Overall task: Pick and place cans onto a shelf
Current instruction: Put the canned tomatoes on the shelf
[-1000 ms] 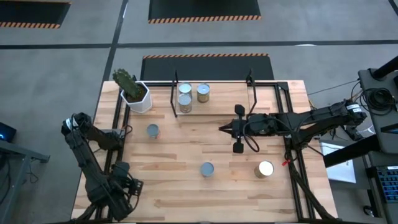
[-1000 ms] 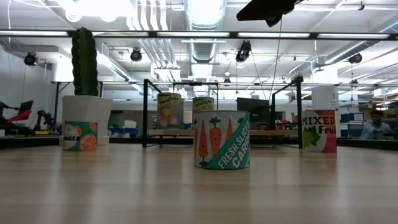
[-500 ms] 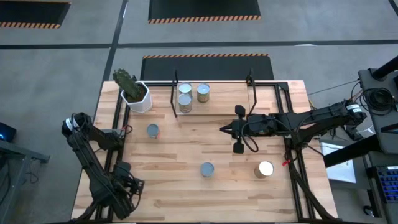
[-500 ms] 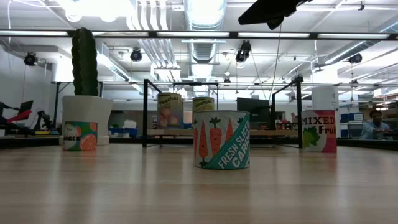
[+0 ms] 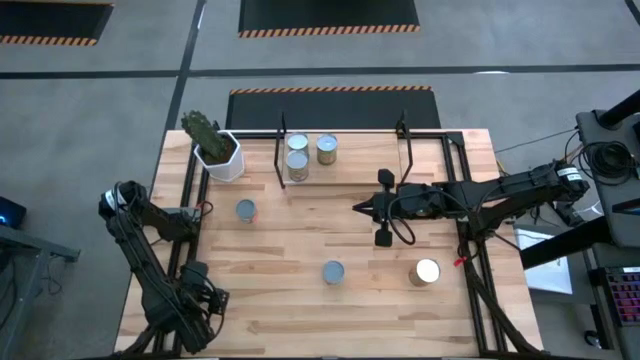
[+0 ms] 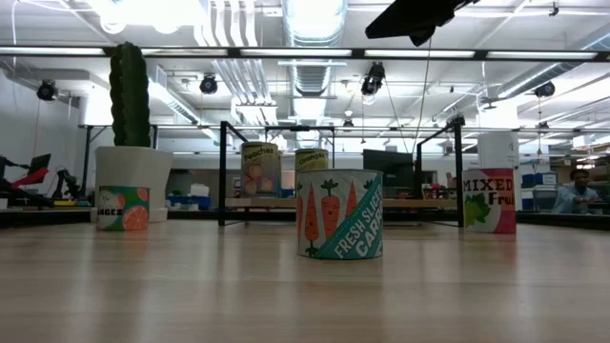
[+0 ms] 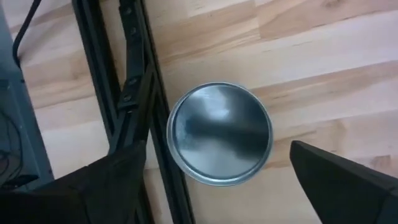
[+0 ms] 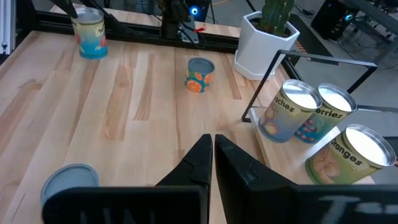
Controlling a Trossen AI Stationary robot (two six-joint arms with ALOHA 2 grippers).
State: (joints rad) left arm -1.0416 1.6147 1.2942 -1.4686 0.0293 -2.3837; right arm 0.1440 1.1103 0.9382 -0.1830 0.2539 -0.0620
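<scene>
A can with a shiny silver top point(image 7: 219, 134) stands upright on the table at its left near corner, beside a black frame rail. My left gripper point(image 7: 219, 149) hangs over it pointing down, open, one finger on each side and clear of the can; in the high view my left gripper point(image 5: 188, 300) hides it. Three cans point(image 5: 298, 165) stand on the shelf point(image 5: 360, 165). Three more cans stand upright on the table point(image 5: 246, 210) point(image 5: 334, 272) point(image 5: 426, 272). My right gripper point(image 5: 360, 208) is shut and empty above the table's middle.
A white pot with a cactus point(image 5: 218, 155) stands at the far left, next to the shelf's left upright. Black frame rails point(image 7: 134, 93) run along the table's left and right edges. Bare wood lies between the loose cans.
</scene>
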